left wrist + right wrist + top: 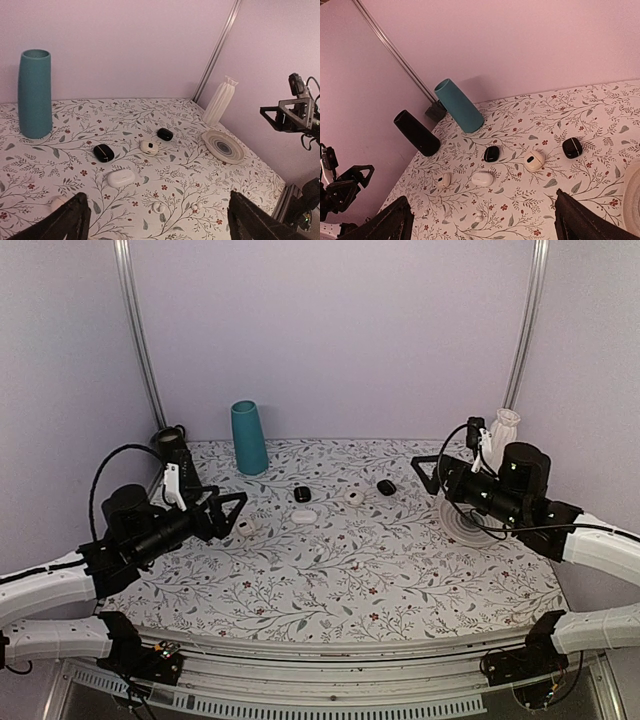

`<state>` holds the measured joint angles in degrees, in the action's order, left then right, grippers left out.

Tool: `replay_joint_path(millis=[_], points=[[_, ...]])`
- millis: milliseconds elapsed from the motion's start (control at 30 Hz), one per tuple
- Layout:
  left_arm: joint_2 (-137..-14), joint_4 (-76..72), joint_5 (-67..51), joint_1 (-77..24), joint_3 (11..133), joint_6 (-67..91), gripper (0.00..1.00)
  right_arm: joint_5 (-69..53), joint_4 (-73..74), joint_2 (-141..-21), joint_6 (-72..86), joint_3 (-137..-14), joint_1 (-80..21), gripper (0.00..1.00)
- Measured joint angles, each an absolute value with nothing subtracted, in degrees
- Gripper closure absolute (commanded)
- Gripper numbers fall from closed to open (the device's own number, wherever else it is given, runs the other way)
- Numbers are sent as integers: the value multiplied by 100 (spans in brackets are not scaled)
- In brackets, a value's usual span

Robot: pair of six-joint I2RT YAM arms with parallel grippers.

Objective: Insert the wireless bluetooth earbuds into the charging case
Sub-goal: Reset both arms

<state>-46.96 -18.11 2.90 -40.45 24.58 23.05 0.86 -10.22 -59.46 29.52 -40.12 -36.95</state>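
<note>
Over the floral counter [330, 590], nearest, the left pincer [232, 512] at 9 o'clock and the right pincer [424, 473] at 3 both gape wide, holding nothing. Mid-counter lie three glossy white rounded cases [304, 516] [353, 496] [245, 527], one black oval lump [386, 487], and the boxy charging case [302, 494] at 11 o'clock, just behind a white one. The small white earbuds lie loose on the counter. Farthest stand one teal vase [249, 437], one black cylinder [172, 445] and one ribbed white vase [503, 430].

No text, label, brand, number or sign is legible in any view.
</note>
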Motion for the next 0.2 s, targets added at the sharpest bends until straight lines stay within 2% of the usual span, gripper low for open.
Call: replay_joint_path(millis=[200], points=[[-4943, -2027, 316, -4045, 2458, 2342, 4, 379, -543, -5415, 3063, -3852, -3695, 1]])
